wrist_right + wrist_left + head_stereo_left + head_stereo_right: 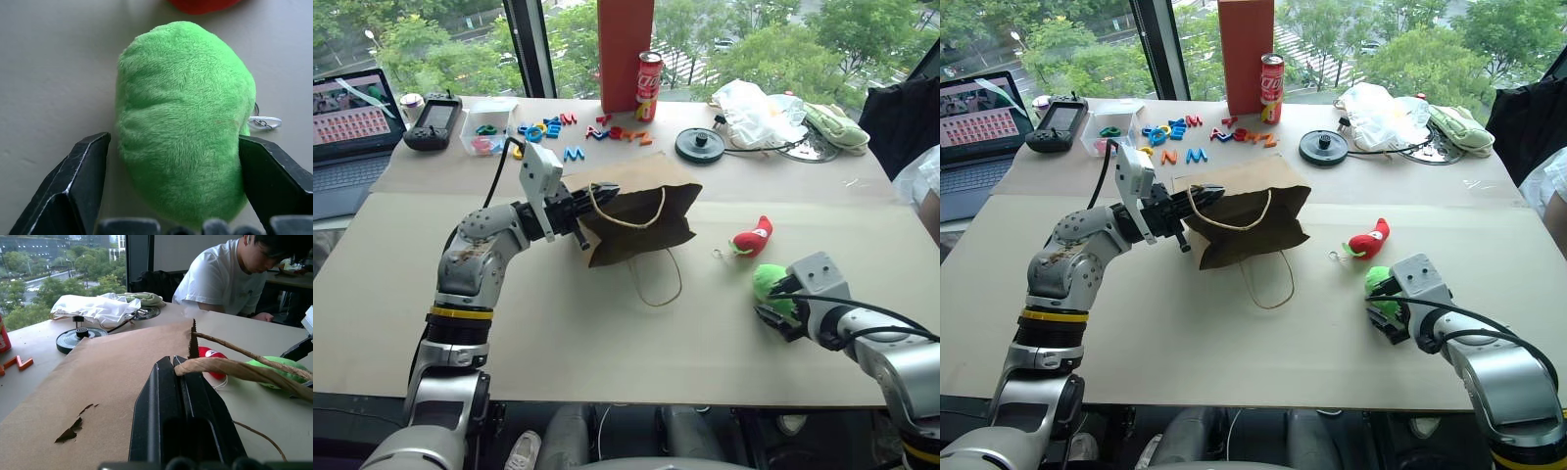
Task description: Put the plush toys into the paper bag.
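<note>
Your right hand (171,188) is down at the green plush toy (183,122), fingers spread with one on each side. The far finger (274,176) looks to be touching the fuzz; the near one stands just off it, so nothing is gripped yet. The toy sits on the bench (558,343) near your right edge, and the red chili toy (752,238) lies just beyond it, apart from it, with a small key ring trailing off its end.

Over on the left, your left hand (579,223) is clenched on a cord handle (230,368) of the paper bag (641,211). The bag lies on its side, its mouth edge lifted by that pinch, its second handle looped loose on the bench in front.

So this reads as the pick-up of the first toy. Next you likely need to squeeze squarely on the green body, lift it clear, and carry it across to the bag mouth. The opening looks narrow and sagging, so raising the handle higher may help.

The bench is covered in pale brown sheeting. Along the far edge sit plastic letters (553,127), a drinks can (649,86), a tall red box (626,49), a white plastic bag (754,113) and a laptop (352,122). Windows behind show trees, and a person in a white shirt (220,279) sits off to your right.
</note>
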